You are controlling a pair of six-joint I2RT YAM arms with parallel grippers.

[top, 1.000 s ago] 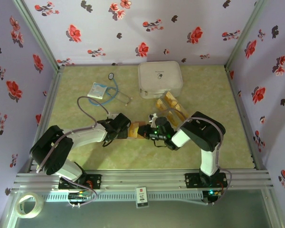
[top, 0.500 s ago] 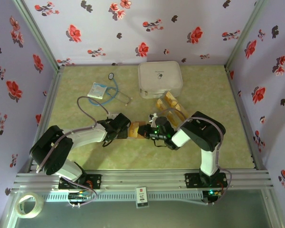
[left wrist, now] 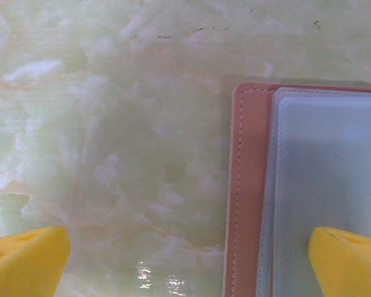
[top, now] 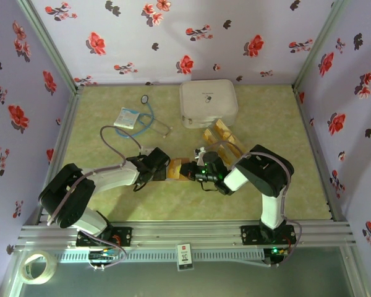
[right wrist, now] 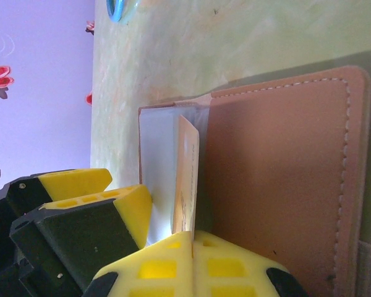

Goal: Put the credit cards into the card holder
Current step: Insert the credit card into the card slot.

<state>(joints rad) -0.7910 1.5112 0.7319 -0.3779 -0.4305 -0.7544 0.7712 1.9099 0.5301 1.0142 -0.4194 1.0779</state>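
Observation:
The reddish-brown card holder lies open on the table between my two grippers. My left gripper is open. In the left wrist view its yellow fingertips straddle the holder's brown edge, and the right one rests over the grey pocket. My right gripper is shut on a tan credit card. The card stands edge-on between the pale pocket and the brown flap. Several more credit cards lie behind the right arm.
A large white rounded case sits at the back centre. A white-blue packet and a blue-rimmed loop with a cord lie at the back left. A tape roll rests outside the near rail.
My right gripper has stayed still with the card. The left arm has stayed still.

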